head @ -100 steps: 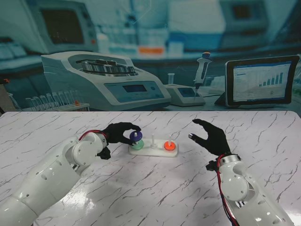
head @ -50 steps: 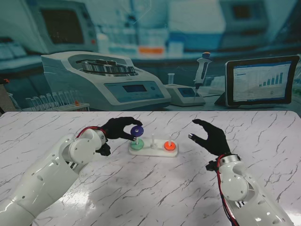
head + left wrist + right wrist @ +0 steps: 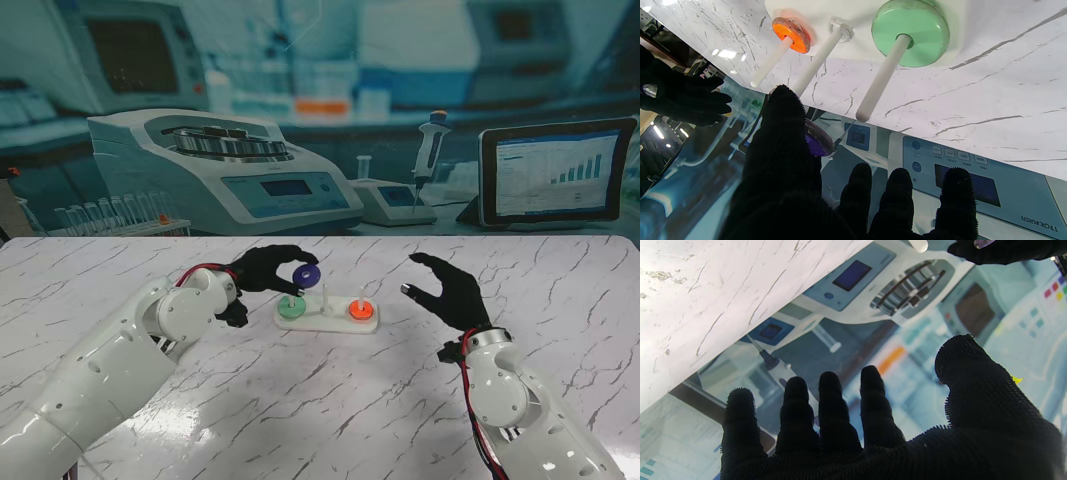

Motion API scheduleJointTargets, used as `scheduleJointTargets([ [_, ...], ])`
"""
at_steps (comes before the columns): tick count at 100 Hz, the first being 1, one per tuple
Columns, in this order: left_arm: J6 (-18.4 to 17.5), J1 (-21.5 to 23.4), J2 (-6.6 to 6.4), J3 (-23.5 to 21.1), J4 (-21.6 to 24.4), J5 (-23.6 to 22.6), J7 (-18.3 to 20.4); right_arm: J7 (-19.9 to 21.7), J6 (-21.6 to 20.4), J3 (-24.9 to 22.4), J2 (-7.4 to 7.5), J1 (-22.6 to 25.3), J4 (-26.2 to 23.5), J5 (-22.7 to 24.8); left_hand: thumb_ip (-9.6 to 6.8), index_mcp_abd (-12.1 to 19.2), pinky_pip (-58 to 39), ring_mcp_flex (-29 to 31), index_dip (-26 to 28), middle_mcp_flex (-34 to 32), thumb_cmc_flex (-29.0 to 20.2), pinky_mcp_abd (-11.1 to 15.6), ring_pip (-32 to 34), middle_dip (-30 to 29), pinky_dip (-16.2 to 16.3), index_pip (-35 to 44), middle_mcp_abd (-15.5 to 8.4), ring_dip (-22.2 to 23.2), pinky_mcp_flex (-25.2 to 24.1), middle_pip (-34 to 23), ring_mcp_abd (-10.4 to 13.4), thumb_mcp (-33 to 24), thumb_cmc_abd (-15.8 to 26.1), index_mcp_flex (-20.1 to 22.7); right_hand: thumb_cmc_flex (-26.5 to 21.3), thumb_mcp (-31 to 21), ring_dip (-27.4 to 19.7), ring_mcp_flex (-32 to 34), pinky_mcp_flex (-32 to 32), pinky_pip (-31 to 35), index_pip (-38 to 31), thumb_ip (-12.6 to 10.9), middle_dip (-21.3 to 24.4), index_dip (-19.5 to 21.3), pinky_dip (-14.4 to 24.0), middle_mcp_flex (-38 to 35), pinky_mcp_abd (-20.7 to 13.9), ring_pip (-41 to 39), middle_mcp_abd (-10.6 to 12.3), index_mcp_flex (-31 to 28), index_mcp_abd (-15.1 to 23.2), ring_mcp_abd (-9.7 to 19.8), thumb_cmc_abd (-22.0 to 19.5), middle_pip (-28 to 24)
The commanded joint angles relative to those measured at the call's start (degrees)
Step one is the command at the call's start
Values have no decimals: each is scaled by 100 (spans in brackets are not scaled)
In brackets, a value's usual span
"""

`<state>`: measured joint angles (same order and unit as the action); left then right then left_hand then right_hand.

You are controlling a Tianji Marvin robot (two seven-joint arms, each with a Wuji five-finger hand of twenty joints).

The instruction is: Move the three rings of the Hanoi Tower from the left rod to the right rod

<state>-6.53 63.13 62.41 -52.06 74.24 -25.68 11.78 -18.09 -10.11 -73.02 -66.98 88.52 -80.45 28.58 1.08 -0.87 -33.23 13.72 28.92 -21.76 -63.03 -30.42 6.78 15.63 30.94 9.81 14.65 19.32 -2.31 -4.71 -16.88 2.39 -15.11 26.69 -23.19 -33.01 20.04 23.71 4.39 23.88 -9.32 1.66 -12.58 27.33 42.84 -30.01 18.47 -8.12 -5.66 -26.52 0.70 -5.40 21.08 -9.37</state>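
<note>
Pinching the purple ring (image 3: 306, 274) between thumb and fingertips, the left hand (image 3: 268, 270) holds it in the air above the white base (image 3: 327, 320), just over the tops of the rods and between the left rod (image 3: 291, 297) and the middle rod (image 3: 324, 296); the ring is tilted and threaded on neither. From the left wrist, the thumb (image 3: 781, 133) covers most of the purple ring (image 3: 820, 141), only an edge showing beside it, while the other 3 visible fingertips (image 3: 897, 186) point out free. The green ring (image 3: 291, 309) lies flat at the foot of the left rod, touching the base, and it is the only ring on that rod. The orange ring (image 3: 360, 310) sits at the bottom of the right rod (image 3: 361, 296). The middle rod is bare. In the left wrist view the 3 rods stand in a row on the base, green ring (image 3: 910, 31) and orange ring (image 3: 791, 30) at either end. The right hand (image 3: 447, 290) hovers over the marble table (image 3: 320, 400) to the right of the base, well apart from it, released, thumb and fingers spread and grasping nothing; the right wrist view shows its fingers (image 3: 830, 406) splayed against the lab backdrop (image 3: 250, 170).
</note>
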Motion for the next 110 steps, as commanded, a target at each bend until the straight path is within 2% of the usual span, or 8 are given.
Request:
scheduleJointTargets([
  [1, -170, -57, 91, 67, -39, 70, 45, -24, 1, 17, -46, 37, -10, -14, 102, 160, -72, 166, 155, -144, -297, -143, 39, 32, 34, 469, -20, 36, -11, 37, -6, -113, 501, 559, 12, 87, 77, 132, -46, -46, -79, -97, 13, -23, 67, -44, -53, -84, 36, -164, -9, 17, -61, -50],
  [61, -145, -302, 215, 518, -306, 443, -1, -49, -21, -6, -50, 44, 1, -15, 96, 142, -98, 178, 161, -139, -312, -129, 47, 38, 44, 496, -30, 45, -8, 33, 21, -117, 503, 561, -17, 73, 68, 90, -75, -56, -72, -95, 24, -26, 66, -13, -59, -74, 1, -151, -53, -8, -57, -33],
  [110, -152, -465, 260, 751, -526, 561, 40, -52, -33, -11, -50, 39, 17, -16, 89, 129, -99, 178, 160, -130, -332, -127, 50, 41, 41, 512, -24, 50, -14, 31, 27, -123, 498, 553, -13, 91, 69, 119, -61, -55, -76, -98, 19, -23, 63, -41, -44, -66, 21, -151, -32, 1, -63, -35],
])
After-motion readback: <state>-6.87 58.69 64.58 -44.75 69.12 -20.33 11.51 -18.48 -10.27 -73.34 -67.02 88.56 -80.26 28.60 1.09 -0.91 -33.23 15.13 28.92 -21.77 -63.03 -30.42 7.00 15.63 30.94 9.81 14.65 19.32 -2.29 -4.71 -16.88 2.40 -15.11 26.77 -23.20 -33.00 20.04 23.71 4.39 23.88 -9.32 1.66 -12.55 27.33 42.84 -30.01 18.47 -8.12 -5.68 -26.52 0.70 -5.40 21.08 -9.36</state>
